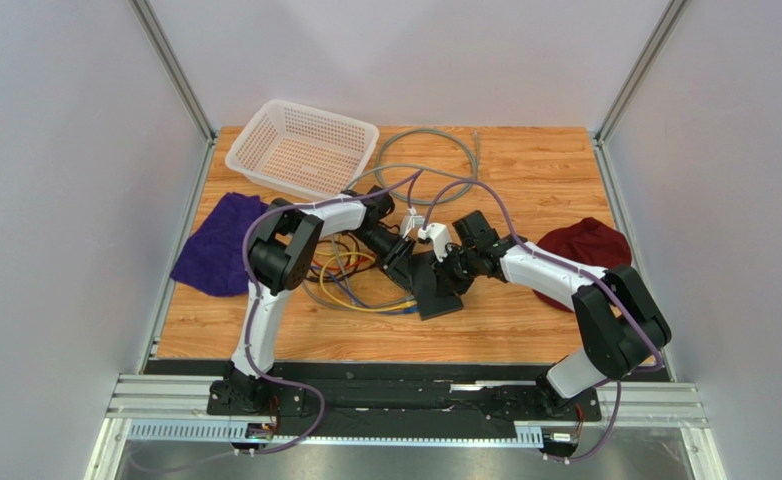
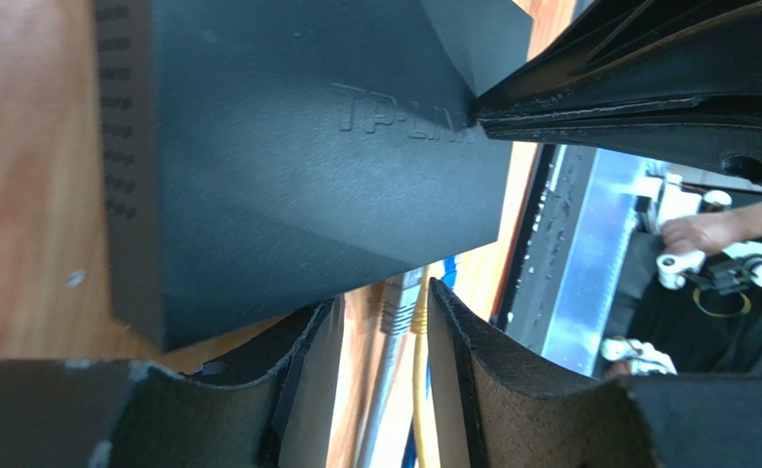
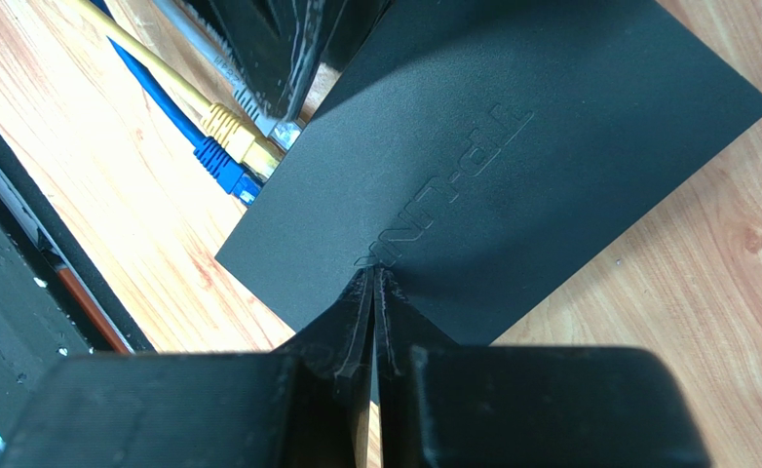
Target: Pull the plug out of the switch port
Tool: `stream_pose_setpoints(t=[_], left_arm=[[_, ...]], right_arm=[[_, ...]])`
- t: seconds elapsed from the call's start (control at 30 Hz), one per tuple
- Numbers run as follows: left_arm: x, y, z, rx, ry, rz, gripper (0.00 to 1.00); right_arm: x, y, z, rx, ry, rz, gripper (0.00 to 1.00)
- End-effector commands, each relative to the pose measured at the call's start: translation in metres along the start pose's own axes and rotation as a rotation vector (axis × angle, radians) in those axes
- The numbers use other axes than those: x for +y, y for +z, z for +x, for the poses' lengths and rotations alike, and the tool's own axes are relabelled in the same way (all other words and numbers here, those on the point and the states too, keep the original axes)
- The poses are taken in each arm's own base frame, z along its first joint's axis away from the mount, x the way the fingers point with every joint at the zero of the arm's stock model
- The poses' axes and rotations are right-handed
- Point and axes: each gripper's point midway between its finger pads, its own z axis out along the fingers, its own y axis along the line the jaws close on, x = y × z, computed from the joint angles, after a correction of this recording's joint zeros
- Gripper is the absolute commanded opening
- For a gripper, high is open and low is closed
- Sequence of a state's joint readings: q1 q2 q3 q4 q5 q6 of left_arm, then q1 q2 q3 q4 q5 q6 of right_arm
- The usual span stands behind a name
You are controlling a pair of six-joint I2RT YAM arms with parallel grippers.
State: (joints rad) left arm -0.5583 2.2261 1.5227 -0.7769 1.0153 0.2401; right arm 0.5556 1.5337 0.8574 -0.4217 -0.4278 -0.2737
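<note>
Wood-grain counter (image 1: 525, 170), light brown. Carries a white mesh basket (image 1: 305, 155) at the far left and, just right of it, a loose loop of grey cable (image 1: 435, 131). Bears a purple cloth (image 1: 215, 250) at the left edge and a dark red cloth (image 1: 585, 245) at the right. Holds the black switch (image 1: 437, 290) near the middle, with a yellow cable (image 3: 151, 68) and a blue cable (image 3: 151, 97) meeting one edge, then trailing left in a tangle on the wood.
</note>
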Motion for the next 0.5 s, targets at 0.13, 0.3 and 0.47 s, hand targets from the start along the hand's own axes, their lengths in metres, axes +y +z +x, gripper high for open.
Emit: stream_pose_setpoints(t=[0.13, 0.3, 0.47], left_arm=[[-0.007, 0.012, 0.002, 0.036, 0.039, 0.036, 0.45], [-0.006, 0.016, 0.004, 0.049, 0.039, 0.026, 0.43], [-0.006, 0.020, 0.006, 0.062, 0.038, 0.019, 0.41]], right_arm=[[-0.003, 0.000, 0.014, 0.036, 0.027, 0.019, 0.06], [-0.003, 0.001, 0.014, 0.038, 0.031, 0.017, 0.06], [-0.003, 0.002, 0.015, 0.040, 0.035, 0.016, 0.06]])
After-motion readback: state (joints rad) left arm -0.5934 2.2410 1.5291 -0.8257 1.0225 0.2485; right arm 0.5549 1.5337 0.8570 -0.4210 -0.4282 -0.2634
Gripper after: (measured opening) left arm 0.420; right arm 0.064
